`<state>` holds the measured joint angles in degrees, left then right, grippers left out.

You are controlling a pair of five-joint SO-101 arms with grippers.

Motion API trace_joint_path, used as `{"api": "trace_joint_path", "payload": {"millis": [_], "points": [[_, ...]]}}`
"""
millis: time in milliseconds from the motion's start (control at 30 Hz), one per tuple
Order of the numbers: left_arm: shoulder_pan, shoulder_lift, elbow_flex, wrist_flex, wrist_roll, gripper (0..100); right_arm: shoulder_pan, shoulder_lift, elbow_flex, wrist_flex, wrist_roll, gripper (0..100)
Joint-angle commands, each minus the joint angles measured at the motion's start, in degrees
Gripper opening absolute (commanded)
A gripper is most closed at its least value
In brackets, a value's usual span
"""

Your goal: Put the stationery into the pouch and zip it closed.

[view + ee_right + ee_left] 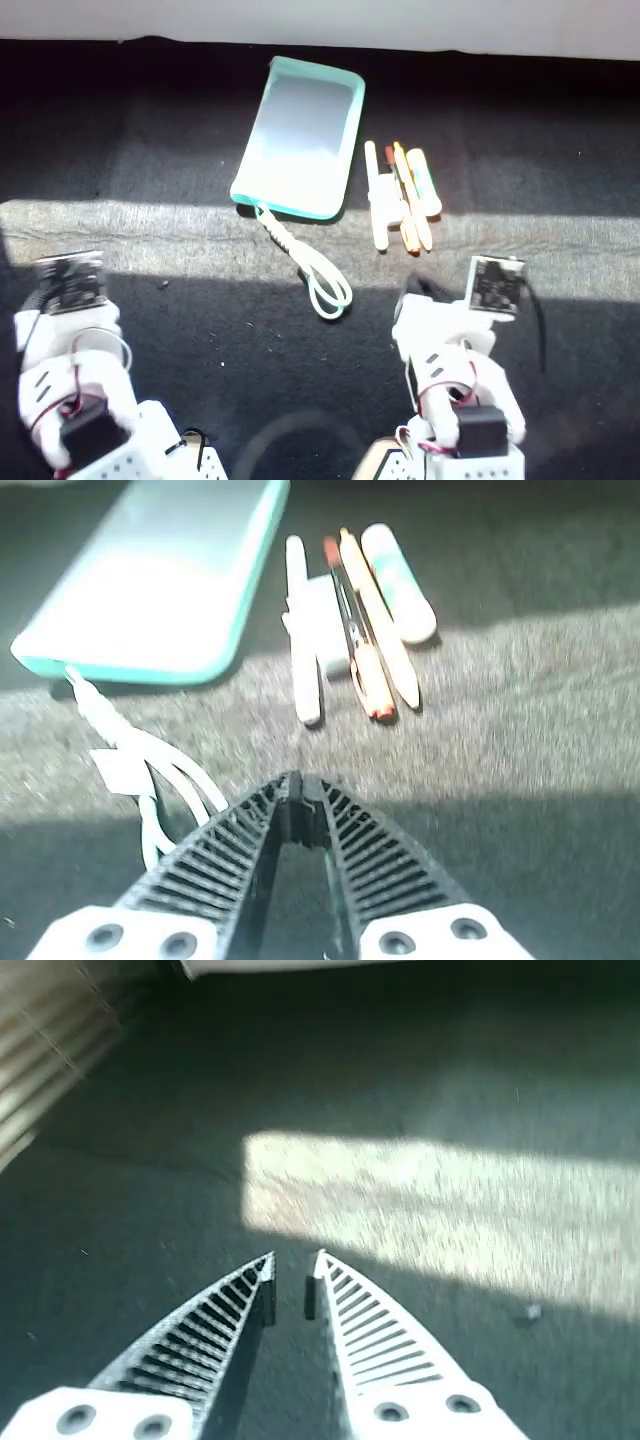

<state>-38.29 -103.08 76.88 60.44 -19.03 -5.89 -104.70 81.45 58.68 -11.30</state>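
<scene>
Well, high view: 1 pouch upper centre, 1 cord loop trailing below it, stationery just right of the pouch. Left wrist: left gripper barely parted, holding nothing, over bare mat. Right wrist: right gripper pinched together, empty. Stationery is approx 5 pcs, all touching, so a grab prob drags a neighbour, and the cord loop may snag a finger.

Left claw tips narrowly apart above dark mat; sunlit band beyond tips.
</scene>
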Motion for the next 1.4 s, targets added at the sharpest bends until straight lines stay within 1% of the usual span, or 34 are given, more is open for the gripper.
{"api": "trace_joint_path", "payload": {"millis": [0, 100, 167, 200, 333, 400, 467, 600, 667, 733, 833, 933, 1000, 1067, 1133, 1167, 1233, 1267, 1367], "points": [[2.07, 1.19, -16.75, 4.22, 6.42, 13, -0.13, 0.04, -10.15, -0.84, -0.35, 2.4], [8.92, 7.16, -26.42, 11.16, 6.95, 13, -0.13, 0.13, -14.29, -0.84, -0.35, 2.4], [12.35, 14.46, -32.75, 14.86, 7.56, 13, -0.13, 0.13, -16.40, -0.84, -0.35, 2.4], [13.23, 18.77, -35.91, 16.18, 9.14, 13, -0.13, 0.13, -17.10, -0.84, -0.35, 2.4], [13.58, 36.79, -48.31, 19.43, 14.33, 13, -0.13, 0.22, -18.42, -1.01, -0.35, 2.3], [13.67, 44.62, -53.67, 21.19, 15.74, 13, -0.13, 0.92, -19.30, -1.10, -0.35, 2.3], [13.67, 49.80, -59.30, 24.18, 15.47, 13, -0.13, 3.56, -21.76, -1.10, -0.35, 2.3], [13.58, 52.79, -68.97, 29.63, 15.21, 13, -0.13, 13.41, -31.69, -1.19, -0.44, 2.3], [13.58, 52.79, -72.22, 30.07, 12.48, 13, -0.13, 20.35, -37.93, -0.84, -0.62, 2.3], [13.58, 52.79, -74.59, 29.45, 11.34, 13, -0.13, 27.38, -43.21, -0.22, -0.70, 2.3], [14.02, 53.41, -73.45, 29.54, 11.16, 13, -0.13, 37.23, -48.66, 5.14, -0.79, 2.3], [16.13, 55.08, -64.92, 29.45, 11.08, 13, -0.13, 45.76, -50.33, 12.18, -0.88, 2.3], [16.92, 57.36, -58.59, 29.45, 11.08, 13, -0.13, 51.12, -48.57, 15.25, -0.79, 2.3], [17.54, 59.91, -54.81, 29.36, 10.99, 13, 0.04, 57.01, -44.88, 14.99, -0.35, 2.3], [18.07, 62.46, -53.67, 29.36, 10.99, 13, 0.04, 62.37, -42.68, 14.37, -0.09, 2.4], [18.07, 63.69, -53.49, 29.36, 10.99, 14, -0.13, 64.75, -43.21, 14.29, 1.67, 2.5], [18.07, 66.42, -53.58, 29.36, 10.90, 17, -0.31, 68.97, -46.29, 14.11, 7.38, 3.4], [18.07, 67.56, -53.58, 29.36, 10.90, 19, -0.31, 70.64, -48.75, 14.11, 9.05, 4.0], [18.07, 70.11, -53.67, 29.36, 10.90, 20, -0.57, 75.03, -57.01, 12.88, 9.41, 6.9]]}}
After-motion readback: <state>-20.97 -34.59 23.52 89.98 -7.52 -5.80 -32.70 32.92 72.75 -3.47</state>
